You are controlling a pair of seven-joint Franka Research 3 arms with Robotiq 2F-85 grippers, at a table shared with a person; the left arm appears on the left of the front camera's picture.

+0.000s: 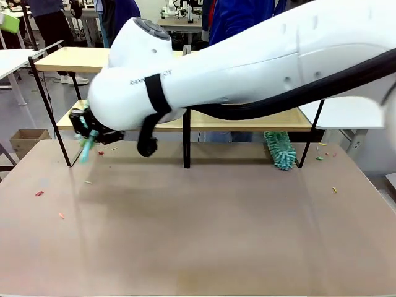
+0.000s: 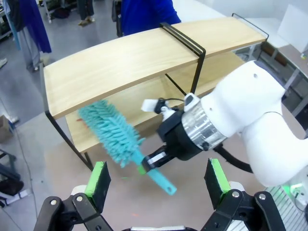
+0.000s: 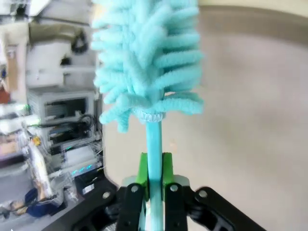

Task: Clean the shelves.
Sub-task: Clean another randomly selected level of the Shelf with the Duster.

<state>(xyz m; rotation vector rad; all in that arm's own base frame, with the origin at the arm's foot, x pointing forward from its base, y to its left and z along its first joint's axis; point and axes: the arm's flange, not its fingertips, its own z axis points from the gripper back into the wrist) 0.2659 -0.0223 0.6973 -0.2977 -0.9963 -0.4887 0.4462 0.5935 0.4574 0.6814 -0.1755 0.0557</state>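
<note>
The shelves (image 1: 247, 121) stand across the far half of the table, two light wooden boards on a black frame; the left wrist view shows them (image 2: 134, 62) from above. My right arm reaches across to their left end. Its gripper (image 1: 91, 135) (image 2: 150, 163) (image 3: 154, 175) is shut on the handle of a teal fluffy duster (image 2: 113, 132) (image 3: 149, 57). The duster's head lies by the left end of the lower board. My left gripper (image 2: 158, 190) hovers above and in front, open, with nothing between its green pads (image 2: 98, 180).
A second teal duster (image 1: 281, 148) stands under the lower board at the right. Small coloured scraps (image 1: 39, 193) lie on the brown tabletop (image 1: 198, 235), left and right. A cardboard box (image 1: 28, 139) sits on the floor at the left. A person in blue (image 1: 238, 15) stands behind.
</note>
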